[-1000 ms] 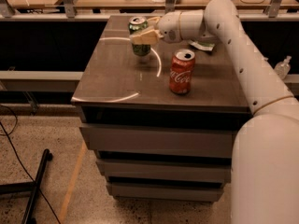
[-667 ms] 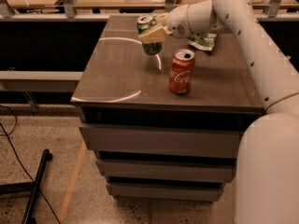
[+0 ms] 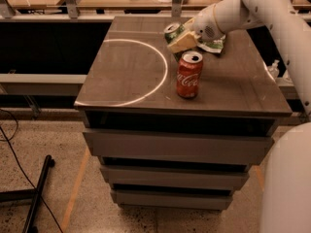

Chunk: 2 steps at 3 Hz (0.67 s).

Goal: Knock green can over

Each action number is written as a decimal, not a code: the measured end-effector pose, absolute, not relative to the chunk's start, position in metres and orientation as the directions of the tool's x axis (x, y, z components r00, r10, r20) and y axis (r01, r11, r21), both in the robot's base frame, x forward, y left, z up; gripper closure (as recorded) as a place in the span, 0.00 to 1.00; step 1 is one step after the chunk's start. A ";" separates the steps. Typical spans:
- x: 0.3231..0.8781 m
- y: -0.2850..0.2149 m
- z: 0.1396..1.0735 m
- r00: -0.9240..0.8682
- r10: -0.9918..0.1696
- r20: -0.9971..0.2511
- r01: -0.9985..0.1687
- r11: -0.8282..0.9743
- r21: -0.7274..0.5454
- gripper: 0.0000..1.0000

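Closest to us is the drawer stack (image 3: pixel 175 147) under the dark table top (image 3: pixel 116 89). Up on it, near the front edge, the red Coke can (image 3: pixel 188 75) stands upright, just right of the white ring (image 3: pixel 163 76). Behind that is the green can (image 3: pixel 173 32), toward the far side of the top. It's tipped, not upright, with its long axis leaning and the silver top pointing up and to the left. The gripper's fingers are around its middle, with the red can hiding its bottom. We honestly can't tell if it has hold of the can or is just letting go of it. A snack bag (image 3: pixel 214 45) lies just behind the arm.
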State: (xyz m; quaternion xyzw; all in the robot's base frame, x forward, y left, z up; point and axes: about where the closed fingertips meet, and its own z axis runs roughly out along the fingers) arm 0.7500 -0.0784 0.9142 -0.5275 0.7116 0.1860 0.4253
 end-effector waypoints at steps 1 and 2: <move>0.742 -0.105 0.905 -0.145 -0.664 -0.734 -0.891 0.410 -0.195 0.78; 0.735 -0.122 0.898 -0.204 -0.712 -0.672 -0.880 0.434 -0.193 0.46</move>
